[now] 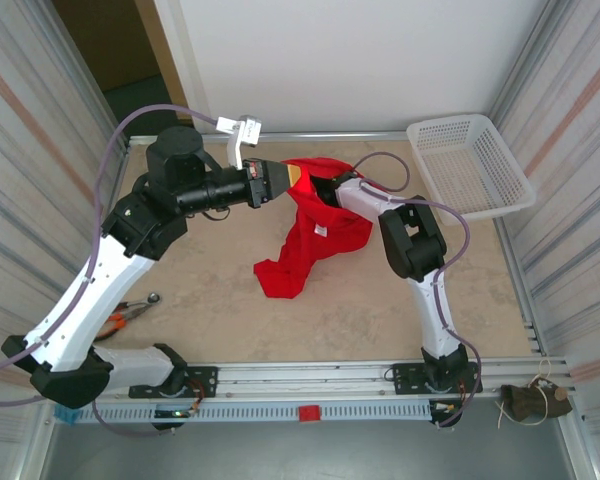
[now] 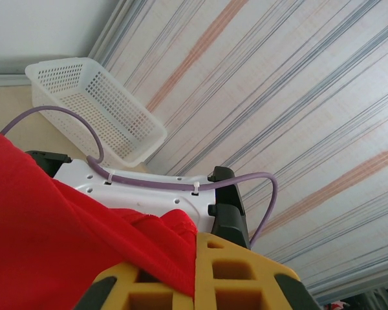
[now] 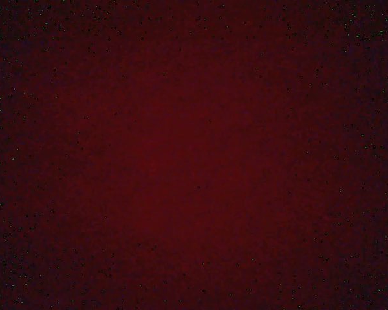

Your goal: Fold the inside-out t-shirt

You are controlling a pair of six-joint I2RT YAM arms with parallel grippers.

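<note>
The inside-out t-shirt (image 1: 315, 245) (image 2: 52, 226) is hanging in a bunched red column above the middle of the table (image 1: 380, 300), toward its far edge, with its lower end trailing onto the surface and a small white label showing on the cloth. The left gripper (image 1: 292, 177) (image 2: 193, 278) is reaching in from the left and pinching the shirt's top edge, its yellow fingers (image 2: 239, 271) closing tight on a fold of red cloth. The right arm (image 1: 410, 240) is pushing into the shirt from the right; the right gripper is lying buried in the folds, so I cannot tell how wide its jaws are standing, and red cloth (image 3: 194, 155) is pressing over the right wrist camera. The white mesh basket (image 1: 450, 125) (image 2: 84, 97) is sitting tilted in the far right corner, its mesh floor showing plainly.
</note>
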